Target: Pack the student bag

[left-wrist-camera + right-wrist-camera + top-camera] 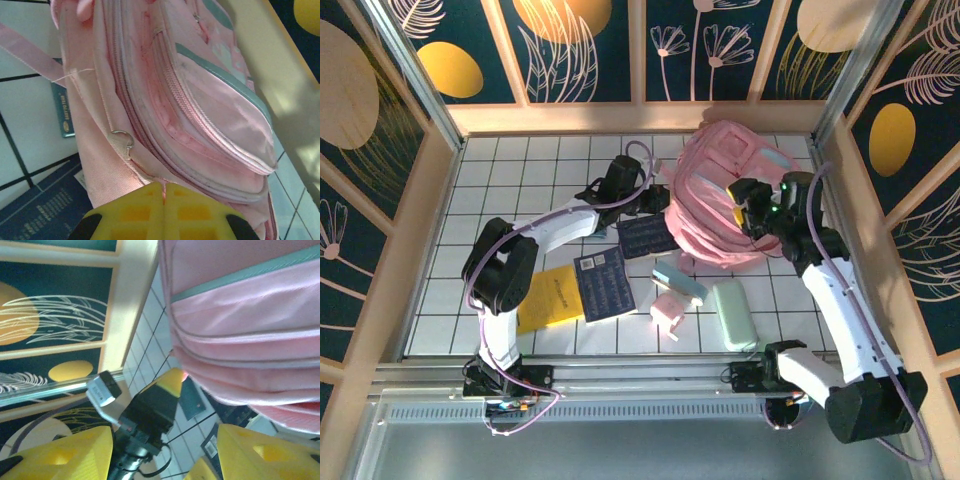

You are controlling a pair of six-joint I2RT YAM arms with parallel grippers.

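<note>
Left wrist view: my left hand is clenched right at the student bag. My right hand is released beside it, so I judge the bag could slump.

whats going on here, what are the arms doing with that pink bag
Two robot arms are working on the student bag, which sits at the far right of the table. The left gripper is shut right against the bag's side, and the right gripper is open at its other side. A yellow notebook, a dark blue booklet, a small pink box and a mint green case lie outside the bag, not yet packed.
</note>
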